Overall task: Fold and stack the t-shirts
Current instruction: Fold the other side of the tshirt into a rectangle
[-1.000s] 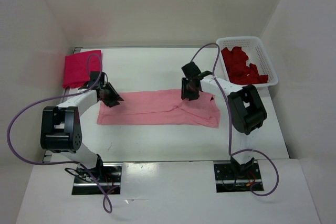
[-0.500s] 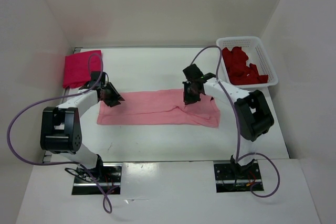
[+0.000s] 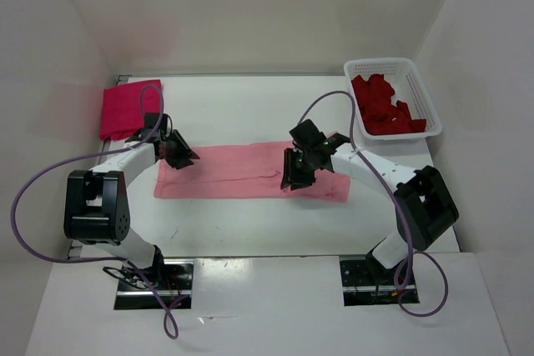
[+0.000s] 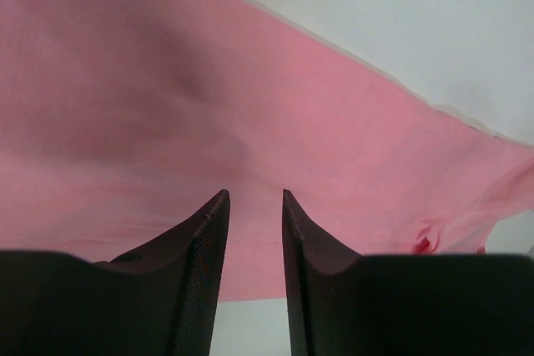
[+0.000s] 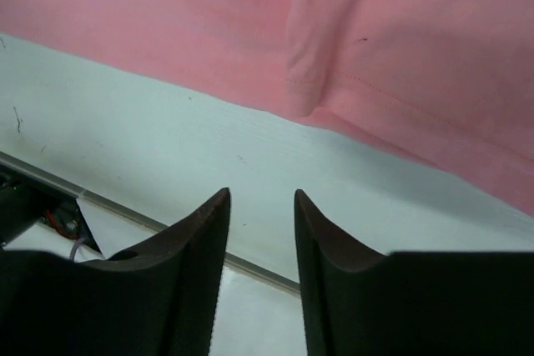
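A light pink t-shirt [image 3: 234, 171] lies across the middle of the table, folded into a long strip. It fills the left wrist view [image 4: 250, 97] and the top of the right wrist view [image 5: 400, 47]. My left gripper [image 3: 180, 156] [image 4: 254, 198] hovers open over the strip's left end, with nothing between its fingers. My right gripper [image 3: 296, 174] [image 5: 261, 198] is open and empty, low over the strip's near edge towards the right end. A folded magenta-pink t-shirt [image 3: 127, 107] lies at the far left. A crumpled dark red t-shirt [image 3: 380, 106] sits in the basket.
The white perforated basket [image 3: 380, 62] stands at the far right corner. White walls close in the table on the left, back and right. Purple cables loop from both arms. The table's near edge strip [image 5: 158, 223] shows in the right wrist view.
My right gripper has swung from the shirt's far edge down and slightly left to its near edge, and the right elbow has moved outward to the right. The left arm has not moved.
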You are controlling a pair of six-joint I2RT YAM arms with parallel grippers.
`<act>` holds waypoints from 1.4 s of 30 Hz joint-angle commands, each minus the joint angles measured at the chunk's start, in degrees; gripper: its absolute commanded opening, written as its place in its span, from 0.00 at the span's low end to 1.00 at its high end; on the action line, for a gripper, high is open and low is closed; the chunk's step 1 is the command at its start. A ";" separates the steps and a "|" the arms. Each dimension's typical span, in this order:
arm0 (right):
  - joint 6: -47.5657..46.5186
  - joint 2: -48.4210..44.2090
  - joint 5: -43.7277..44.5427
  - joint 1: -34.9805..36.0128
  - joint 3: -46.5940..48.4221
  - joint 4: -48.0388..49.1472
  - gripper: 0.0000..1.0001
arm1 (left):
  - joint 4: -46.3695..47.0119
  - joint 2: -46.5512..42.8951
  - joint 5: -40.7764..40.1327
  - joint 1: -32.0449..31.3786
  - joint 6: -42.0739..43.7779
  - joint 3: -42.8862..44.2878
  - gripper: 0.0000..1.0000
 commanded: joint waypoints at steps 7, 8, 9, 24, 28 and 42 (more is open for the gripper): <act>-0.73 -2.51 8.57 -15.00 2.65 8.47 0.00 | 2.87 1.99 1.28 -2.58 -1.99 5.71 0.40; -0.73 -1.81 11.63 -16.33 2.64 9.44 0.00 | 2.87 4.00 1.28 -2.58 -1.99 7.28 0.40; -0.73 -1.19 13.40 -18.52 2.64 10.93 0.04 | 2.87 4.98 1.28 -2.58 -1.99 8.00 0.40; 0.94 6.89 20.11 -25.22 0.27 19.72 0.47 | 2.87 15.89 2.51 9.45 0.38 6.95 0.40; 0.94 9.97 15.19 -25.22 0.27 22.54 0.47 | 2.35 15.36 3.04 12.45 0.91 6.33 0.40; 1.47 11.28 12.28 -25.22 -1.32 27.82 0.44 | 3.74 7.61 5.41 -5.21 -4.09 8.88 0.37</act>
